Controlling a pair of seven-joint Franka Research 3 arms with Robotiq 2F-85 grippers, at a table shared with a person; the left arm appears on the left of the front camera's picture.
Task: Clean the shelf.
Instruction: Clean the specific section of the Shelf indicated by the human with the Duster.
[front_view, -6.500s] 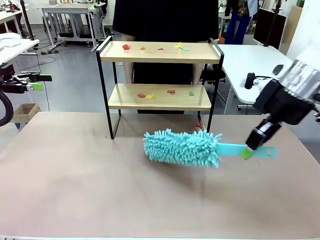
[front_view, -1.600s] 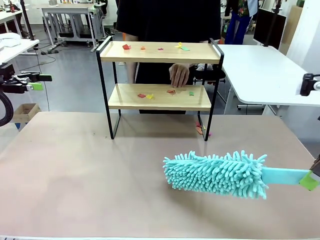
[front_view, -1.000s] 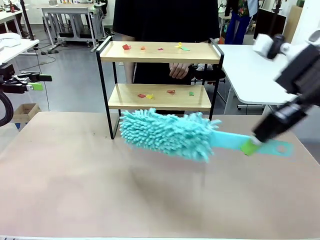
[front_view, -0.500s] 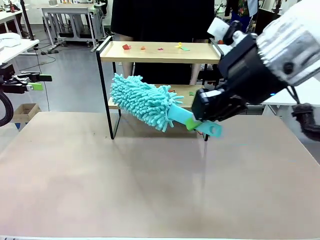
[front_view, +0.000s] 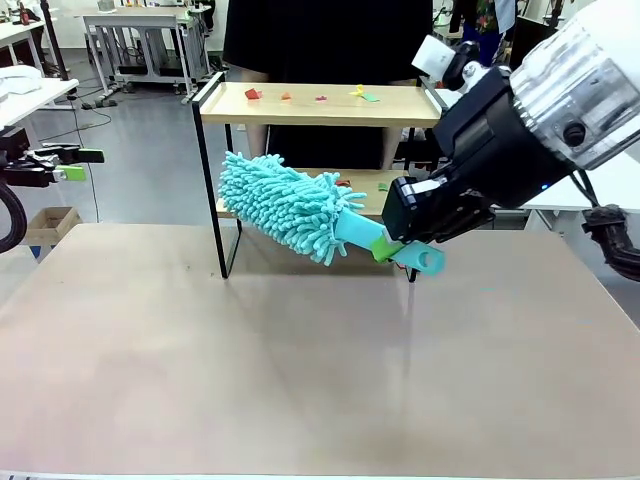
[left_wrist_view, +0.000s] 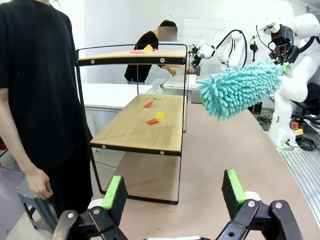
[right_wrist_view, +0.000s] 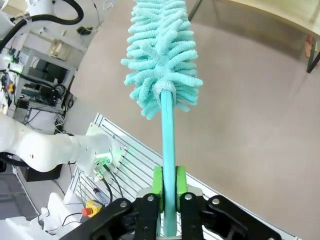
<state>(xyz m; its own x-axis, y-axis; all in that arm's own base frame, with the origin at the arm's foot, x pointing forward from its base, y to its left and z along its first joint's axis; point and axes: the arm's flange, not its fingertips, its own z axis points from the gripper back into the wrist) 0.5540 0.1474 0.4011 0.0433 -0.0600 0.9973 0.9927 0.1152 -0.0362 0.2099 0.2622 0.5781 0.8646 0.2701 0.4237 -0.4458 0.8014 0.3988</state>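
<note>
**Right gripper clamped on duster, in front of shelf**

Right gripper (front_view: 385, 247) is clenched on the flat teal handle of a duster (front_view: 290, 205). In the right wrist view the green pads (right_wrist_view: 157, 181) squeeze the handle from both sides. The handle end pokes out behind the fingers. The fluffy teal head runs out from the fingertips toward the robot's left, tilted up and off the table (front_view: 300, 380).

The shelf (front_view: 400, 106) stands just beyond that gripper. The duster head hangs in front of its lower tier, crossing the left rear leg in the front view. In the left wrist view the head (left_wrist_view: 240, 87) looks clear of the frame, but contact can't be told. Small coloured paper scraps (front_view: 253, 93) lie on the top board, and more on the lower one (left_wrist_view: 152, 120).

Left gripper (left_wrist_view: 173, 189) is released, its fingers spread wide with nothing between them. It sits well off to the shelf's left end (front_view: 75, 164). The shelf (left_wrist_view: 145, 132) is ahead of its fingers.

A person (front_view: 320, 40) in black stands behind the shelf.
</note>
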